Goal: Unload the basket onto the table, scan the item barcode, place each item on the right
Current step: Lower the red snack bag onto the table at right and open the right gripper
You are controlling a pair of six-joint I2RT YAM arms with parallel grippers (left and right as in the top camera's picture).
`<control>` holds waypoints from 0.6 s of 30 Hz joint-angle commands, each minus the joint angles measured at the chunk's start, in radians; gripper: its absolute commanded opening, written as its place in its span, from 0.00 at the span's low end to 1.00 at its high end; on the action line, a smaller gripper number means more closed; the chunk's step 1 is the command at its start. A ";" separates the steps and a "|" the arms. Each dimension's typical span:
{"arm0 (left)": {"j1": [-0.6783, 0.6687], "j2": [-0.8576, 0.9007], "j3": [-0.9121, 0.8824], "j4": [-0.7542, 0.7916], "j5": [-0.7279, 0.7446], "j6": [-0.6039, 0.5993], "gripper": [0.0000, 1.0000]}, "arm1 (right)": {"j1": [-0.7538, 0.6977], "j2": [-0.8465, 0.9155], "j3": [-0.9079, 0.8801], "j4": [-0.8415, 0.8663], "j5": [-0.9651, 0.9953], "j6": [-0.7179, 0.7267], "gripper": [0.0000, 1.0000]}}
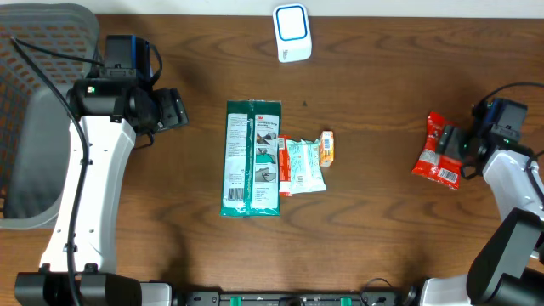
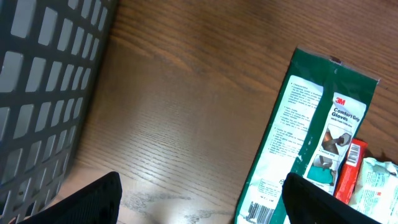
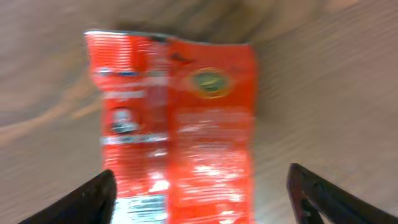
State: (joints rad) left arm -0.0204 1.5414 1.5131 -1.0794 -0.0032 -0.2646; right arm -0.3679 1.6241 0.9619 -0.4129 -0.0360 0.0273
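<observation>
A red snack packet [image 1: 438, 153] lies flat on the wooden table at the far right. My right gripper [image 1: 456, 146] hovers over it, open. In the right wrist view the red packet [image 3: 177, 124] is blurred, its lower end lying between the two spread fingers of the right gripper [image 3: 202, 199], which do not press on it. A white and blue scanner [image 1: 291, 32] stands at the back middle. My left gripper [image 1: 174, 109] is open over bare wood at the left. In its wrist view the left gripper [image 2: 202, 202] holds nothing.
A green glove package [image 1: 252, 157] lies mid-table, its barcode end showing by my left finger [image 2: 311, 137]. Beside it lie a slim red pack [image 1: 283, 166], a white-green pouch [image 1: 304, 166] and a small orange pack [image 1: 326, 147]. A grey mesh basket [image 1: 34, 51] stands far left.
</observation>
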 commanded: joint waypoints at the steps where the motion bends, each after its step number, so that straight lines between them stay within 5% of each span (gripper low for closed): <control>1: 0.004 -0.003 0.010 -0.005 -0.009 0.002 0.83 | 0.007 -0.008 0.006 -0.029 -0.233 0.021 0.75; 7: 0.004 -0.003 0.010 -0.005 -0.009 0.002 0.83 | 0.062 -0.008 0.003 -0.093 -0.254 0.021 0.45; 12: 0.004 -0.003 0.010 -0.005 -0.009 0.002 0.83 | 0.158 -0.006 -0.024 -0.012 -0.221 0.021 0.09; 18: 0.004 -0.003 0.010 -0.005 -0.009 0.002 0.83 | 0.231 -0.002 -0.107 0.127 0.043 0.021 0.01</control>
State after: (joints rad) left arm -0.0204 1.5414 1.5131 -1.0790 -0.0032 -0.2646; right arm -0.1478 1.6241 0.8864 -0.3035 -0.1337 0.0463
